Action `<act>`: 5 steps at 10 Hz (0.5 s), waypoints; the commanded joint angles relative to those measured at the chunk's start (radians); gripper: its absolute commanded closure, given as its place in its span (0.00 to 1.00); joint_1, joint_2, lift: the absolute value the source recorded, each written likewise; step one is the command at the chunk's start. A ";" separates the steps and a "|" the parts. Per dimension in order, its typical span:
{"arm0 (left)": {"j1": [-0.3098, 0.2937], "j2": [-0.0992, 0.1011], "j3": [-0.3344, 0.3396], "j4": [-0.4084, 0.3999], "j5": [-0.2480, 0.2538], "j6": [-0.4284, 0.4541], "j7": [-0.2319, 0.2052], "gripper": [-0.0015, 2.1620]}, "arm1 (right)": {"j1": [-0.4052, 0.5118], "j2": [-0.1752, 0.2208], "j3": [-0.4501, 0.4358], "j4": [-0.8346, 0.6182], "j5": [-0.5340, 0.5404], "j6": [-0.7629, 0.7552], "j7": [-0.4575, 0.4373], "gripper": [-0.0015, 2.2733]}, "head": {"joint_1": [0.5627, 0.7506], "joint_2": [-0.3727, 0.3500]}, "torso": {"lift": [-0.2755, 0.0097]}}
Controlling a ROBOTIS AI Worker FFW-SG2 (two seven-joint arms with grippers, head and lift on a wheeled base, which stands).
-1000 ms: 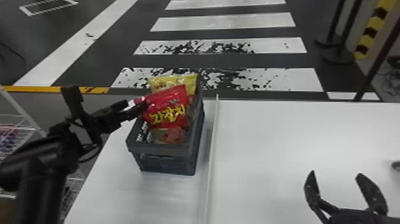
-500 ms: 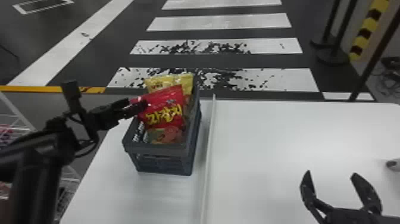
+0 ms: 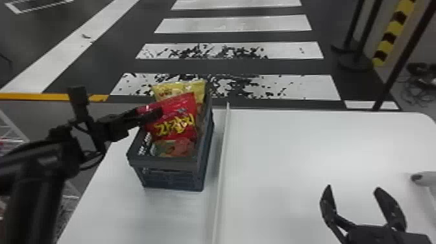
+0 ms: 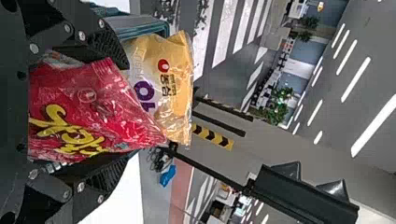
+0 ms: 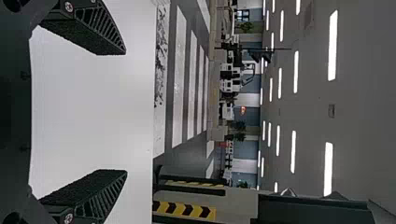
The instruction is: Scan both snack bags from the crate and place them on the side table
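Your left gripper is at the left side of the crate, its fingers partly open and closing with the red snack bag between them; you can't tell whether either pad presses on it. The red bag leans inside the crate, partly above its rim. The yellow snack bag stands behind it, nearer the crate's far end, and you have a greenish and reddish packet lower down at the near end. The crate stands near the far left corner of the white table, just left of a pale raised strip running from the far edge toward the near edge. Your right gripper is over the right part, toward the near edge, spread wide with nothing between its fingers. You can see a pale rounded object by the table's right edge.
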 commanded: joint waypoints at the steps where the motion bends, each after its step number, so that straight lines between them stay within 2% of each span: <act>1: 0.001 -0.001 -0.002 0.004 0.000 0.000 -0.013 0.55 | 0.000 0.001 0.000 0.001 0.000 0.000 0.000 0.04 | 0.70 0.67 | 0.63; 2: 0.003 -0.003 -0.002 0.002 -0.002 0.003 -0.007 0.83 | 0.000 0.001 0.000 0.001 0.000 0.000 0.000 0.04 | 0.70 0.66 | 0.63; 3: 0.007 -0.004 -0.007 0.001 -0.003 0.006 0.004 0.99 | 0.000 0.001 0.000 0.001 0.000 0.000 0.000 0.04 | 0.70 0.66 | 0.63; 5: 0.024 -0.003 -0.013 -0.010 -0.007 0.003 -0.002 0.99 | 0.000 0.001 0.000 0.001 0.000 0.000 0.000 0.04 | 0.70 0.66 | 0.63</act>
